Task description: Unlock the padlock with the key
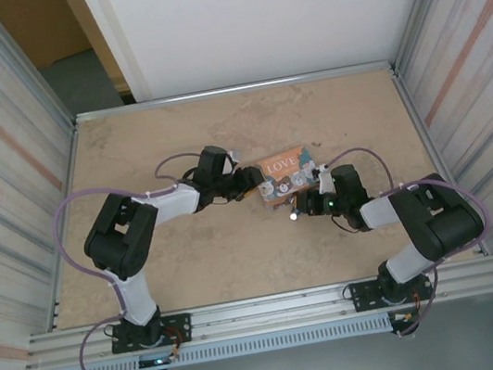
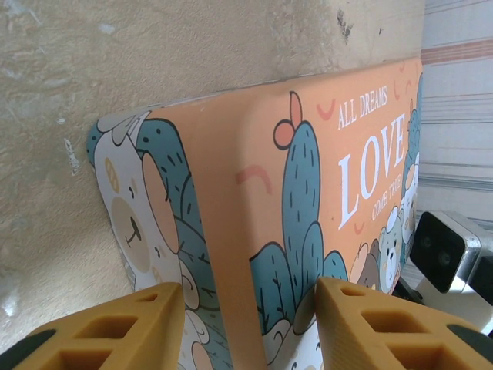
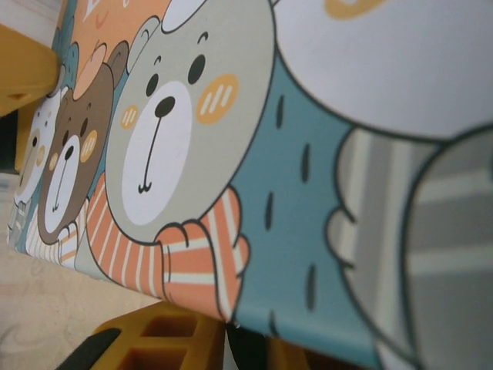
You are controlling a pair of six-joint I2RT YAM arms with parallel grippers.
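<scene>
Plainly, left hand grips one end of the cartoon box; right hand: cannot tell how open

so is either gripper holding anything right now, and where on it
The left gripper clamps the printed case at its rounded end, a finger on each face. The right gripper is at its other end; hold unclear.

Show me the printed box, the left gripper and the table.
printed box [image 1: 283,168]: top view, orange lid near the word LOVE.
left gripper [image 2: 250,291]: left wrist view, midway between its yellow fingertips.
table [image 1: 218,124]: top view, bare far part.
</scene>
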